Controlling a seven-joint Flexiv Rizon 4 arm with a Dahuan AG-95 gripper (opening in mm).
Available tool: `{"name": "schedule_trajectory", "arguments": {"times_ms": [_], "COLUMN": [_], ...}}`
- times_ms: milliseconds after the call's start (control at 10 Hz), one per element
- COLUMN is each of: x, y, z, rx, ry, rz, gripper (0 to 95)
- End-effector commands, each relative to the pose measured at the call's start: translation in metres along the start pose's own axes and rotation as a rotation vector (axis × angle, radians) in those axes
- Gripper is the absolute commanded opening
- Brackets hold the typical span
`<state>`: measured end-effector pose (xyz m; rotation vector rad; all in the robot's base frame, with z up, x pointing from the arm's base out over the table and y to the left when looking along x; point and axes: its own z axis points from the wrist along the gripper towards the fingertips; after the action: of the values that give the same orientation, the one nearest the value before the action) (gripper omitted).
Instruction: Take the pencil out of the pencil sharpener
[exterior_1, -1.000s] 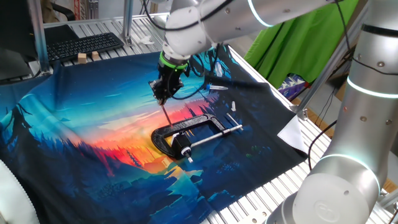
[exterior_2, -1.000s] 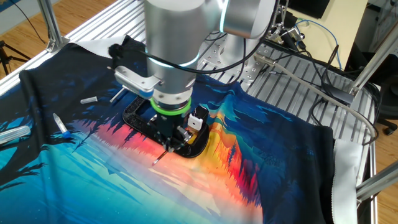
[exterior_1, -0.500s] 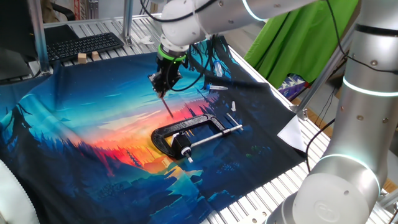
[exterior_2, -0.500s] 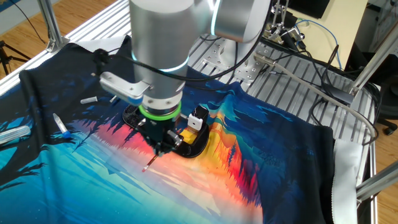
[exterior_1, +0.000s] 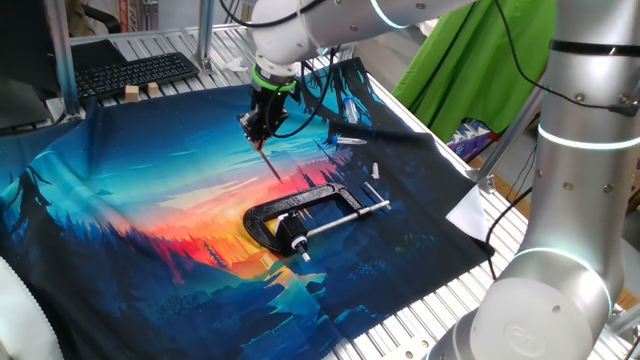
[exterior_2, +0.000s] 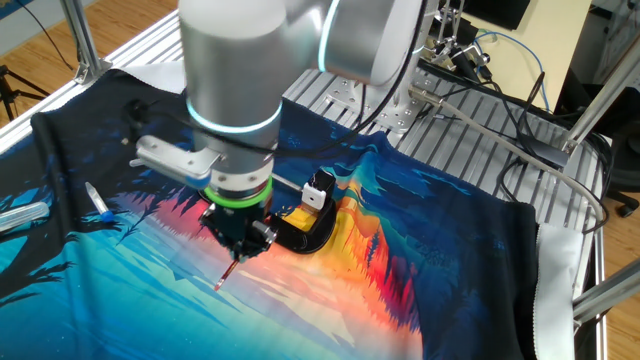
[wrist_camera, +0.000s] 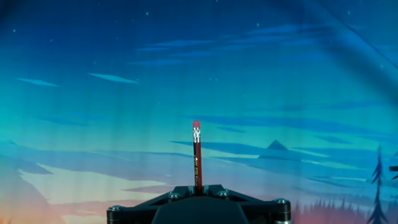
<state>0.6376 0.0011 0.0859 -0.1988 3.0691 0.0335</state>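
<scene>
My gripper (exterior_1: 261, 132) is shut on the pencil (exterior_1: 271, 164), a thin reddish-dark stick that hangs free below the fingers, above the printed cloth. In the other fixed view the gripper (exterior_2: 240, 252) holds the pencil (exterior_2: 224, 280) clear of the black C-clamp (exterior_2: 312, 230). In the hand view the pencil (wrist_camera: 197, 154) stands straight out from the gripper (wrist_camera: 197, 188), its eraser end farthest away. The C-clamp (exterior_1: 300, 207) lies on the cloth with a small black block (exterior_1: 293, 238) in it. The pencil is apart from that block.
A keyboard (exterior_1: 135, 72) and small wooden blocks lie at the far edge. Small white pieces (exterior_1: 372, 170) lie beyond the clamp. Pens (exterior_2: 98, 200) lie on the cloth's left in the other fixed view. A white paper (exterior_1: 475, 215) sits off the cloth's right edge.
My gripper has moved away from the clamp with the pencil in it, toward the back of the cloth. The pencil's tip has moved off the clamp area. The clamp has not moved.
</scene>
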Motion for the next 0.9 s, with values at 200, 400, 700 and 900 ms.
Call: {"name": "schedule_trajectory", "arguments": {"times_ms": [200,400,700,900], "x": [0.0014,0.0017,0.0022,0.0022], "y": [-0.0005,-0.0002,0.0003,0.0003], "z": [-0.0009,-0.0005,-0.0002,-0.0002], "rx": [-0.013,-0.015,-0.016,-0.018], "ry": [-0.015,-0.002,-0.019,-0.023], "rz": [0.031,0.032,0.042,0.039], "gripper": [0.0,0.0,0.0,0.0]}}
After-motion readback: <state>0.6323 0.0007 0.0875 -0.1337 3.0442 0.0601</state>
